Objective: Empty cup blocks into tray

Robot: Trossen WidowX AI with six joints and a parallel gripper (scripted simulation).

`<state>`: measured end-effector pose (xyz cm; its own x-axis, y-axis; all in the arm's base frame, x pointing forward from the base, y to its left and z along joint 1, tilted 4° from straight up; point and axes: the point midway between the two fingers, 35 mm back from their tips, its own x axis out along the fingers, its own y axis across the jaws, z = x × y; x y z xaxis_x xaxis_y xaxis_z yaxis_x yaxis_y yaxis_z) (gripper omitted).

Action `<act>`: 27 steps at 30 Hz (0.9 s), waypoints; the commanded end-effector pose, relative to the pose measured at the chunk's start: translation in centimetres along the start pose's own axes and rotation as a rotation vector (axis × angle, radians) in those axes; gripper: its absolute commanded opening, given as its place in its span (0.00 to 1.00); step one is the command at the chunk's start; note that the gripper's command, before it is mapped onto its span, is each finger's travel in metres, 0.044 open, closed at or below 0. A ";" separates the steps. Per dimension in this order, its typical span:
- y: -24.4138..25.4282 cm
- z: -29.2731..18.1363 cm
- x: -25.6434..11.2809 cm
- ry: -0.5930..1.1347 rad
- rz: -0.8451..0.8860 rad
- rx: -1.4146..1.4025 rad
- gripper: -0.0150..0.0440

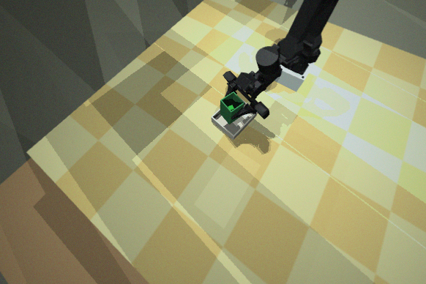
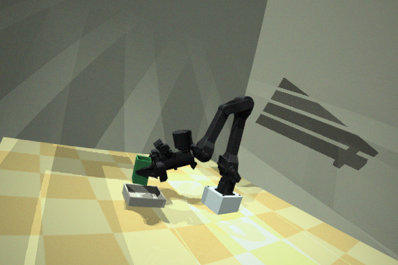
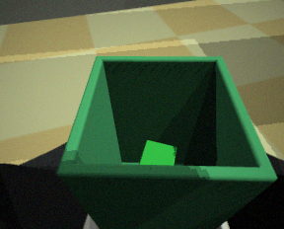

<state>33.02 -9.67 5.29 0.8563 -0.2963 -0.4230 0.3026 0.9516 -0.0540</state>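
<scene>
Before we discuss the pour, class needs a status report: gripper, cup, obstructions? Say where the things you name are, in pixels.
Gripper (image 1: 239,109) (image 2: 145,172) shut on green cup (image 1: 228,114) (image 2: 141,179) (image 3: 168,197). Cup near-upright, raised by tray (image 1: 224,129) (image 2: 147,202), bright green block (image 1: 230,107) (image 3: 158,153) inside. No obstruction seen between them.

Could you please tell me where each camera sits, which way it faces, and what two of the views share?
Top: high above the table, angled down at the green cup and tray; arm and gripper show.
Exterior: off to one side, facing the whole arm and its pale base.
Wrist: by the gripper, looking into the cup at a green block; dark gripper parts flank it.
Top and exterior share cup, tray and arm.
</scene>
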 end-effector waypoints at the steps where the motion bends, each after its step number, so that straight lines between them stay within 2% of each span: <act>1: -0.6 0.3 0.1 -0.006 -0.003 -0.001 0.25; 27: -0.5 0.3 0.2 -0.007 -0.002 0.513 0.25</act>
<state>33.10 -10.32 5.47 0.8553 -0.3045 -0.4192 0.4554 0.8277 0.3280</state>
